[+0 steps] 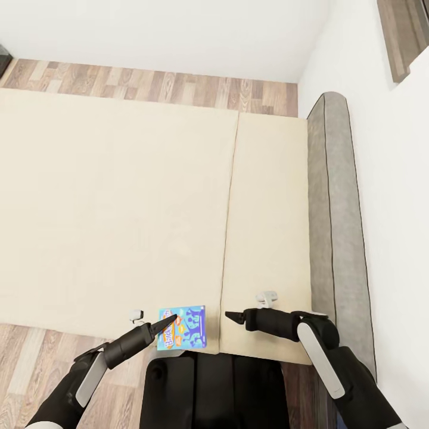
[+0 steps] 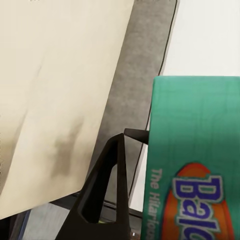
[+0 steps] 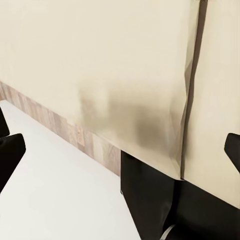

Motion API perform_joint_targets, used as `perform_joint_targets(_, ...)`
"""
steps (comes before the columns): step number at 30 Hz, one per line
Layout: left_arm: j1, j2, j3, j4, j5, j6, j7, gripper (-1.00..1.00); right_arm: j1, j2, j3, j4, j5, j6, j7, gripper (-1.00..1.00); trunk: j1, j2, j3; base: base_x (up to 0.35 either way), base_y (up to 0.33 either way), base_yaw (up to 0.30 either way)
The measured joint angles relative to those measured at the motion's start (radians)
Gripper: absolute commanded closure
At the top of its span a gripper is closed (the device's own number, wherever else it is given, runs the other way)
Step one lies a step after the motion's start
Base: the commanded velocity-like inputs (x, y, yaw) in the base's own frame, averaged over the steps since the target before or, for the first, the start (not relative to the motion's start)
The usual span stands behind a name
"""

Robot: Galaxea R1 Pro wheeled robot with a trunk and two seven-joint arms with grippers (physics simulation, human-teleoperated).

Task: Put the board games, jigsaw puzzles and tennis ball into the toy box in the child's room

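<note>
One board game [image 1: 182,327] sits in my left jaws [image 1: 170,322], clamped on its edge at the bed's [image 1: 119,208] near rim. My right jaws [image 1: 232,316] hang spread and empty. I'd lift it level before turning away. Its lid art is cropped in the wrist view.

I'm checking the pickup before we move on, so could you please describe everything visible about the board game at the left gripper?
The board game is a thin rectangular box with a blue lid printed with cartoon figures and a logo. The left wrist view shows a green face with an orange oval and partial lettering. It is held in the air above the near edge of the beige bed. The left gripper has it clamped.
</note>
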Motion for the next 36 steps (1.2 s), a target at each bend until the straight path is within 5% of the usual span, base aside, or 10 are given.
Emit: perform_joint_targets(36, 0.0, 0.002, 0.001, 0.0, -0.001, 0.004, 0.0, 1.0, 0.002, 0.003, 0.009, -0.003, 0.0, -0.002, 0.0, -1.0, 0.0, 0.0, 0.033, 0.0, 0.0, -0.003)
